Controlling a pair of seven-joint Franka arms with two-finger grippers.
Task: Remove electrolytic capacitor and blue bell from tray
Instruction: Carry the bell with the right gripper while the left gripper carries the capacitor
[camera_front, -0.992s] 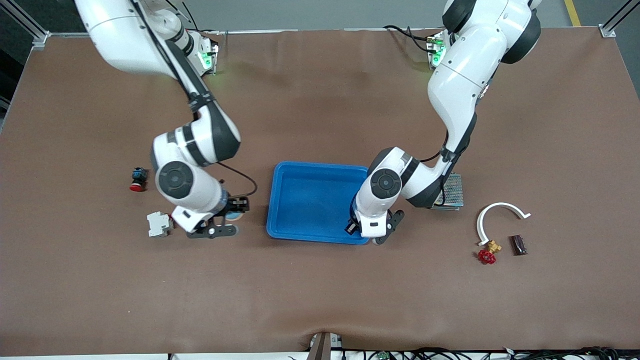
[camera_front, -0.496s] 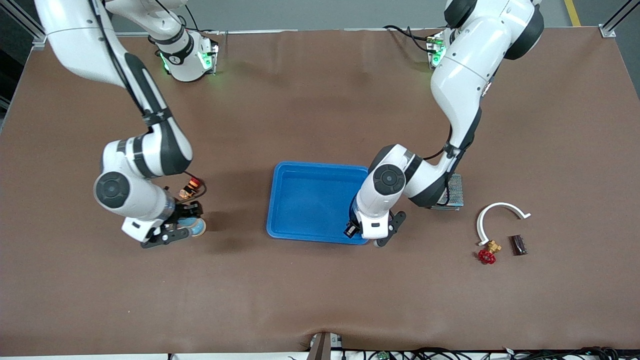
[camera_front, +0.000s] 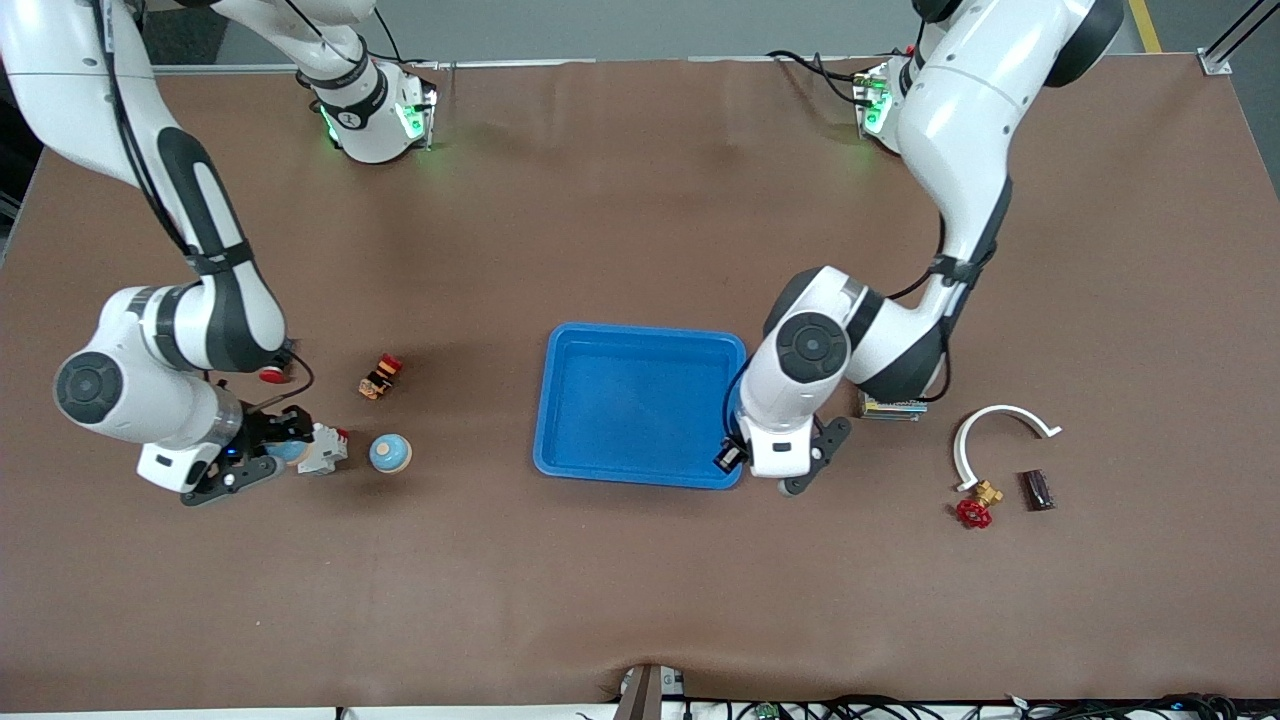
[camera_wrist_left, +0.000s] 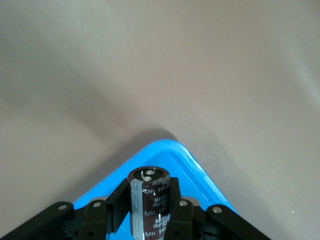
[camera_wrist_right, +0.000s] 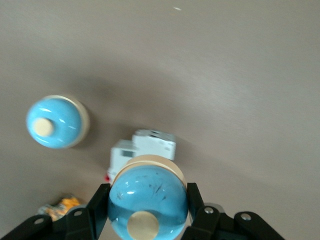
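Observation:
My left gripper (camera_front: 733, 455) is shut on a dark brown capacitor (camera_wrist_left: 150, 200) with a grey stripe. It hangs over the corner of the blue tray (camera_front: 640, 405) toward the left arm's end; the left wrist view shows that tray corner (camera_wrist_left: 192, 162) just under it. My right gripper (camera_front: 268, 450) is shut on a light blue bell (camera_wrist_right: 147, 200) with a wooden knob and base, low over the table beside a white breaker (camera_front: 322, 450). A second blue bell (camera_front: 390, 453) stands on the table, also seen in the right wrist view as the loose bell (camera_wrist_right: 55, 122).
An orange-and-red part (camera_front: 380, 376) and a red button (camera_front: 270, 375) lie near the right arm. Toward the left arm's end are a green board (camera_front: 890, 408), a white curved clip (camera_front: 1000, 425), a red-handled valve (camera_front: 972, 512) and a small dark cylinder (camera_front: 1037, 490).
The right arm has swung with its bell from beside the tray toward its own end of the table, uncovering the second bell. The left arm shifted slightly toward its end.

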